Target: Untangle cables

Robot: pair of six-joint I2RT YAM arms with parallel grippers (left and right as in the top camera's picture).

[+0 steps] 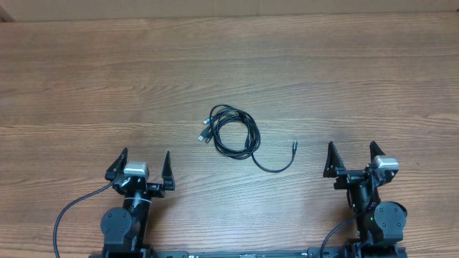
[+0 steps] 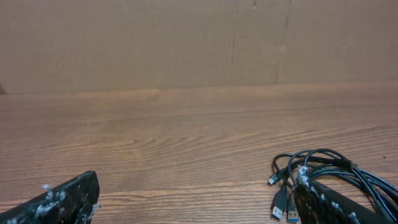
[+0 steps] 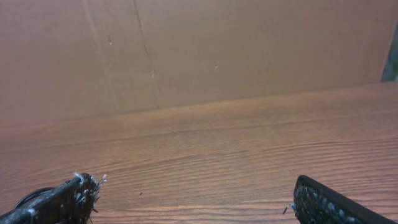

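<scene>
The cables (image 1: 234, 133) lie as one loose black coil at the middle of the wooden table, with plug ends at the coil's left (image 1: 204, 136) and a tail curving right to a small plug (image 1: 294, 145). In the left wrist view the coil (image 2: 336, 168) and its USB plugs (image 2: 281, 202) sit at the lower right, partly behind the right finger. My left gripper (image 1: 143, 166) is open and empty, near the front edge, left of the cables. My right gripper (image 1: 353, 159) is open and empty, right of the tail. A sliver of the coil shows at the right wrist view's lower left (image 3: 31, 196).
A brown cardboard wall (image 2: 199, 43) stands along the far edge of the table. The thick black arm cable (image 1: 72, 211) loops at the front left.
</scene>
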